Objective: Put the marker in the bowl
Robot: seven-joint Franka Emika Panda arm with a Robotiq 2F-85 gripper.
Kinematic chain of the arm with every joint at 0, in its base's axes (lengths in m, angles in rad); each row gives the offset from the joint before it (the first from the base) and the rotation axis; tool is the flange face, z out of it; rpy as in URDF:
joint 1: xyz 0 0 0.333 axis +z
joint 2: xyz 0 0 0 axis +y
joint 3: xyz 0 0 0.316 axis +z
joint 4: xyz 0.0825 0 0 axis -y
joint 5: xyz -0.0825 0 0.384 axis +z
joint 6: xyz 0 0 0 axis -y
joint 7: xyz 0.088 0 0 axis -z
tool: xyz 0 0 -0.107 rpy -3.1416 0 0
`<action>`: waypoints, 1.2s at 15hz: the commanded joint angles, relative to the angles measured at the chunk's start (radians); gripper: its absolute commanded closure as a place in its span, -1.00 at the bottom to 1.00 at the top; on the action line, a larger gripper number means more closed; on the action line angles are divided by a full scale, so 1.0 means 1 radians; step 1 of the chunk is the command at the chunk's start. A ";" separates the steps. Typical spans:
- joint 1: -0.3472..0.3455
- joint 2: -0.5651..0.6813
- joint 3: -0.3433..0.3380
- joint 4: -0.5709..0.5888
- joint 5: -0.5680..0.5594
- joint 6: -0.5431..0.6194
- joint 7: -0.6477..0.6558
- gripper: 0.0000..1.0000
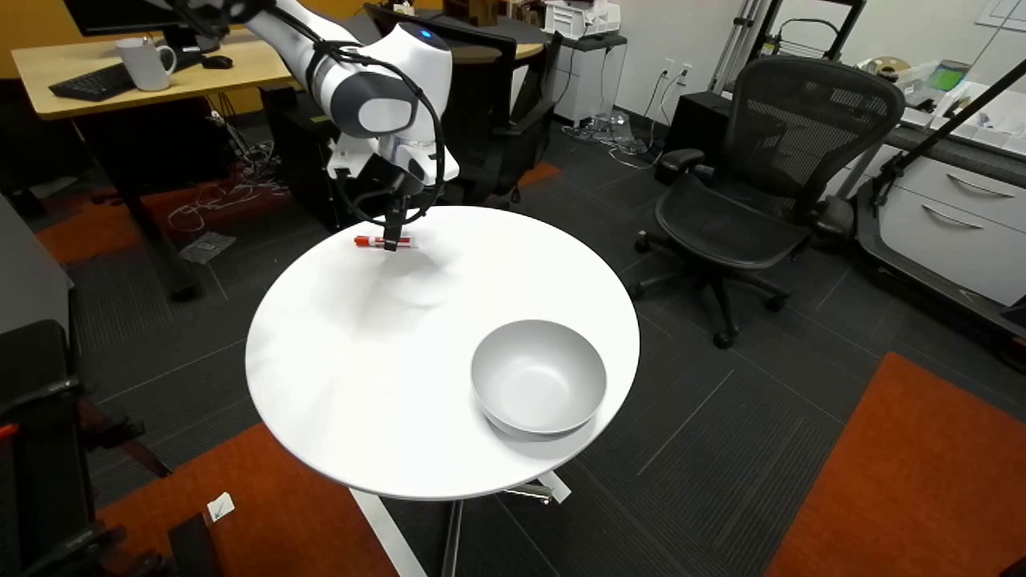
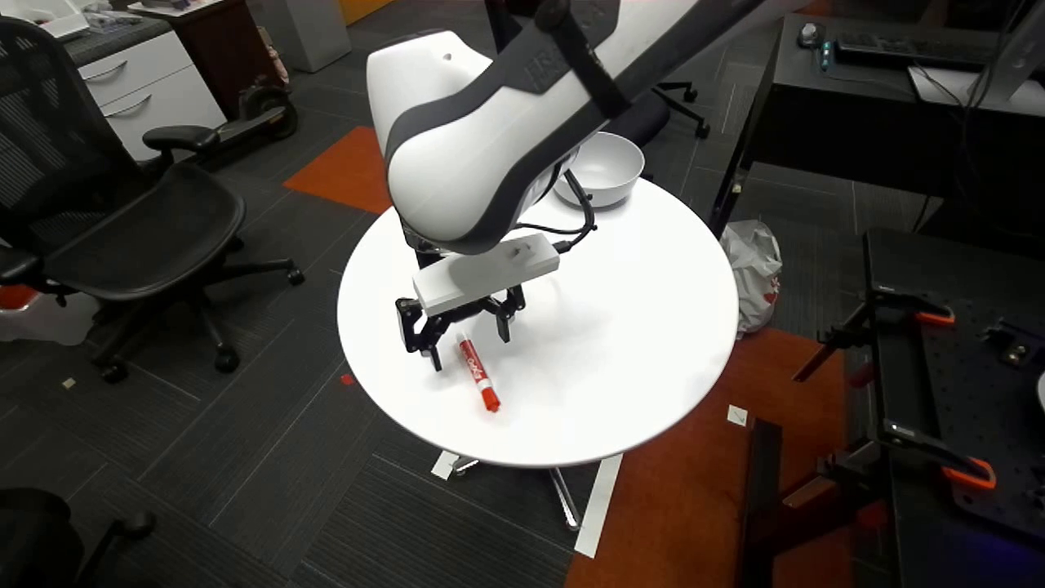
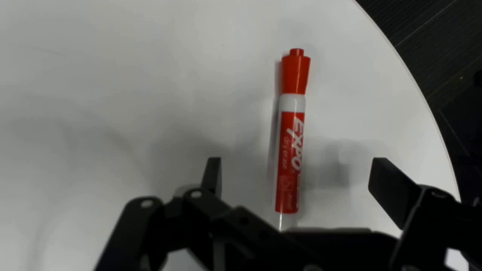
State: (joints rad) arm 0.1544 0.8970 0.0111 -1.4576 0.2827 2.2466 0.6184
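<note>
The marker lies on the table, right of centre in the wrist view; the gripper straddles it, fingers apart, tip contact with the table hard to judge. The bowl sits below centre in an exterior view.

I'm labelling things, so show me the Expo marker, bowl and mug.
Expo dry-erase marker (image 3: 290, 150), wrist view, its red barrel.
Grey bowl (image 1: 539, 381), in an exterior view, inside bottom.
Mug (image 1: 146, 66), in an exterior view, its side.
</note>
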 commanded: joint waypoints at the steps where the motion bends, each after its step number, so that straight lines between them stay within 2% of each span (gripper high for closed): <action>1: 0.023 0.039 -0.025 0.070 -0.029 -0.056 0.062 -0.50; 3: 0.027 0.050 -0.029 0.081 -0.035 -0.054 0.078 -0.31; 9: 0.028 0.067 -0.028 0.097 -0.052 -0.053 0.100 0.63; 12: 0.031 0.052 -0.032 0.088 -0.062 -0.061 0.098 1.00; 14: 0.035 0.018 -0.038 0.051 -0.072 -0.051 0.097 0.90; 18: 0.056 -0.079 -0.080 -0.047 -0.120 -0.022 0.118 0.90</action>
State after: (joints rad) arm 0.1826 0.9258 -0.0290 -1.4029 0.2020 2.2270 0.6823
